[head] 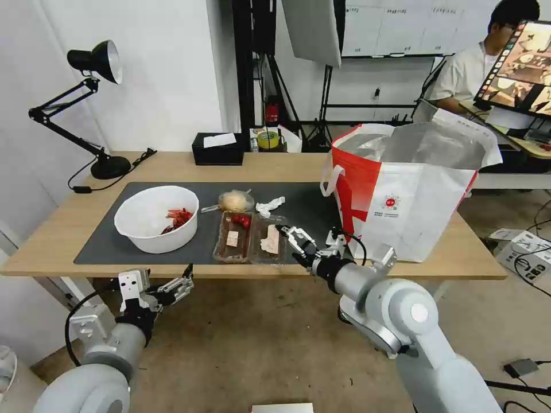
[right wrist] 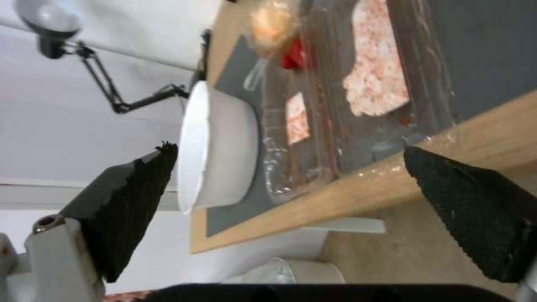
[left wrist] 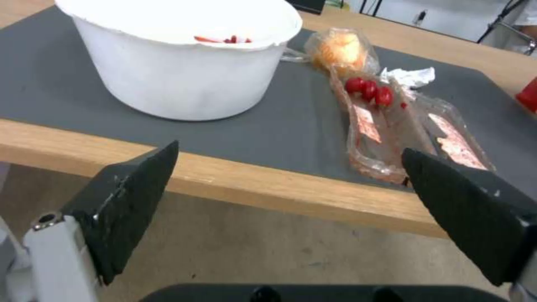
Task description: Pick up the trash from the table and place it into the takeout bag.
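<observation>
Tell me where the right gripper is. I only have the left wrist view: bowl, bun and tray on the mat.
Observer: The right gripper is open at the near right corner of the clear tray, by the front edge of the table. The right wrist view shows nothing gripped, and the tray lies just ahead of its fingers.
Operator: And the bag?
Observer: The takeout bag stands on the table to the right of the tray, beyond that gripper. Its top is open and the foil lining shows.
</observation>
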`<state>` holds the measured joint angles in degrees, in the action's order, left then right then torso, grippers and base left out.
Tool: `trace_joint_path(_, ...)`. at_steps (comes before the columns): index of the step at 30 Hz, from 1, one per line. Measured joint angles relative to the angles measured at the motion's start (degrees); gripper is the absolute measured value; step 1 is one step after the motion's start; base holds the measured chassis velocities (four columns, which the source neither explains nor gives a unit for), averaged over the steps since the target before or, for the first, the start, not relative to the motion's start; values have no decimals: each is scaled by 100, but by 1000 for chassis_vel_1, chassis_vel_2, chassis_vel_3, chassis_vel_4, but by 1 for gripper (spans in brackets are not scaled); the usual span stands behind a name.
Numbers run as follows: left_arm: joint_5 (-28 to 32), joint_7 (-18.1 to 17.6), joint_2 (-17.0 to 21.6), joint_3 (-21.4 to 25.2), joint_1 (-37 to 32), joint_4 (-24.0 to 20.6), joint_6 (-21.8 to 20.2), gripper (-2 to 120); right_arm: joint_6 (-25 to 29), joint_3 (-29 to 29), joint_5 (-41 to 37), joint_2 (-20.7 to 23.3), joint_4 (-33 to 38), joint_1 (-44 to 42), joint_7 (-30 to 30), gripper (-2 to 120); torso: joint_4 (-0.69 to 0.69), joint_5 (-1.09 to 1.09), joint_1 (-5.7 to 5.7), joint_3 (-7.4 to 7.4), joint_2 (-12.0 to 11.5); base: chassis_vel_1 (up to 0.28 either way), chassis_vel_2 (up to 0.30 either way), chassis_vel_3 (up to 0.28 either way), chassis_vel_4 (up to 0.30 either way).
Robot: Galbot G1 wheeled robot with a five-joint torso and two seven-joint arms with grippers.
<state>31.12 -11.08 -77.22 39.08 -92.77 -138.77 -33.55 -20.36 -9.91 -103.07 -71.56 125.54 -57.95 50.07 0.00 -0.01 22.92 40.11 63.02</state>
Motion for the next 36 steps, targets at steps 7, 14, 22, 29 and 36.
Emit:
trace_joint_path(7, -15, -9, -4, 27, -9, 36, 0, 100, 60, 155, -18, -180, -286, 175, 228, 100, 0, 0, 0, 0, 0, 0, 0, 0, 0)
trace_joint_path(14, -24, -27, -20, 74, -45, 52, 0, 100, 67, 268, 22, -566, -512, 265, 376, 100, 0, 0, 0, -1, 0, 0, 0, 0, 0)
trace_joint_path(22, -23, -110, -19, 111, -115, 23, 0, 100, 66, 338, 110, -731, -543, 211, 523, 100, 0, 0, 0, -1, 0, 0, 0, 0, 0)
trace_joint_path(29, -24, -135, -48, 108, -164, 14, -1, 100, 52, 353, 107, -830, -635, 207, 691, 100, 0, 0, 0, -1, 0, 0, 0, 0, 0)
trace_joint_path(36, -28, -138, -47, 115, -181, 9, -3, 100, 43, 392, 143, -972, -747, 228, 714, 100, 0, 0, 0, -1, 0, 0, 0, 0, 0)
